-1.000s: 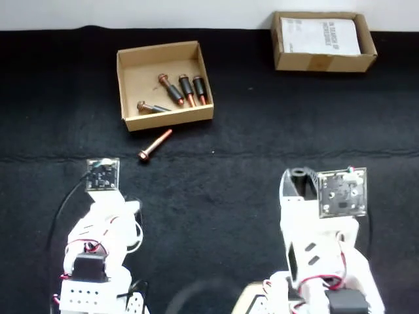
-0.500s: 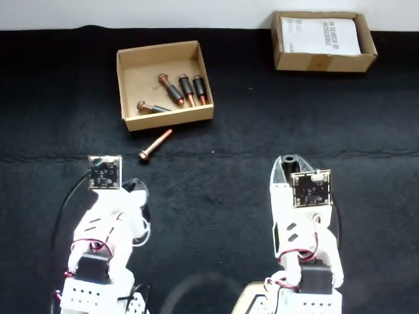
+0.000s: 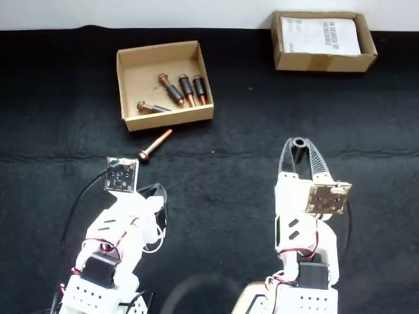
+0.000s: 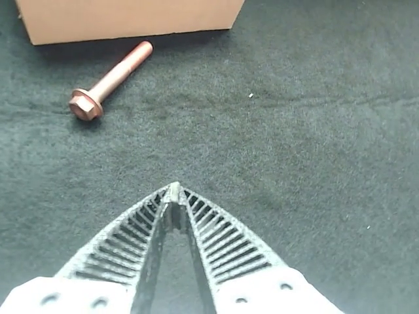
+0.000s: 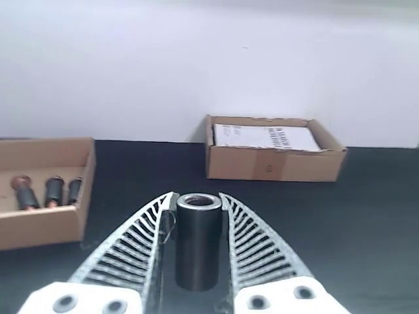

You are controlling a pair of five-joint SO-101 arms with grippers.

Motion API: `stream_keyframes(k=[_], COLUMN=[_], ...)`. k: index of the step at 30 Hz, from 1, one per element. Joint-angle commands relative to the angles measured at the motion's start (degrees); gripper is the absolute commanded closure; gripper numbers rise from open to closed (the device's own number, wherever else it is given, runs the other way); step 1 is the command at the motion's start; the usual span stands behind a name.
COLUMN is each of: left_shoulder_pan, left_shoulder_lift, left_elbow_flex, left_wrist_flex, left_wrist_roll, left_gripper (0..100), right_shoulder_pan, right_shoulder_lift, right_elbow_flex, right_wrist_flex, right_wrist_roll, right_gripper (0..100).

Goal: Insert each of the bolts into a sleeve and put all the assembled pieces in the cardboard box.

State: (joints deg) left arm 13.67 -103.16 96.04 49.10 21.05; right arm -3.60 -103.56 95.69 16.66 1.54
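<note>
1. A high view looks down on a table covered in black cloth (image 3: 222, 190), with two white robot arms side by side at the near edge.
2. The right gripper (image 5: 197, 197) pinches a dark cylindrical sleeve (image 5: 198, 242) between its ribbed jaws. The sleeve stands upright with its open end up, held above the cloth in front of the right arm.
3. The left gripper (image 4: 175, 191) hangs low over the cloth. Its jaws are pressed together at the tips, with nothing between them.
4. A loose copper bolt (image 3: 154, 144) lies on the cloth ahead of the left gripper and apart from it. Its hexagonal head points away from the box and its shank tip points toward it.
5. The open cardboard box (image 3: 170, 118) sits just beyond that bolt, on the left side of the table.
6. Inside it lie four assembled pieces (image 3: 186, 89), each a copper bolt in a dark sleeve. Three rest side by side, and the fourth lies alone nearer the front wall.
7. A second cardboard box (image 3: 324, 62) sits at the far right, well apart from the first, with a printed sheet (image 3: 321, 34) inside.
</note>
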Motion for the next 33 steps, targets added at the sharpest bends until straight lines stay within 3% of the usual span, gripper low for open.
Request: stream_keyframes(k=[1,10,15,25,29,33], left_shoulder_pan=[0.7,0.6,-0.8,-1.5,-1.5,-1.6], left_shoulder_lift=[0.0,1.2,11.2,51.6,69.9,84.7], left_elbow_flex=[1.0,1.1,-1.4,-20.7,-33.1,-43.6], left_wrist_flex=[-0.9,-4.4,-11.7,-26.9,-27.3,-27.3], left_wrist_roll=[1.9,4.9,7.8,7.8,8.4,13.9], left_gripper=[99,99,99,99,99,99], right_shoulder_pan=[-2.0,-4.9,-4.7,-4.7,-4.7,-4.4], right_shoulder_lift=[-0.6,-0.6,-0.6,-0.6,-0.6,-0.9], right_elbow_flex=[7.4,7.4,7.5,7.5,7.5,7.5], right_wrist_flex=[-1.1,2.0,4.3,4.5,6.7,7.3], right_wrist_roll=[-3.2,-5.2,-5.2,-5.0,-4.9,-4.8], right_gripper=[99.1,99.1,99.1,99.1,99.1,99.1])
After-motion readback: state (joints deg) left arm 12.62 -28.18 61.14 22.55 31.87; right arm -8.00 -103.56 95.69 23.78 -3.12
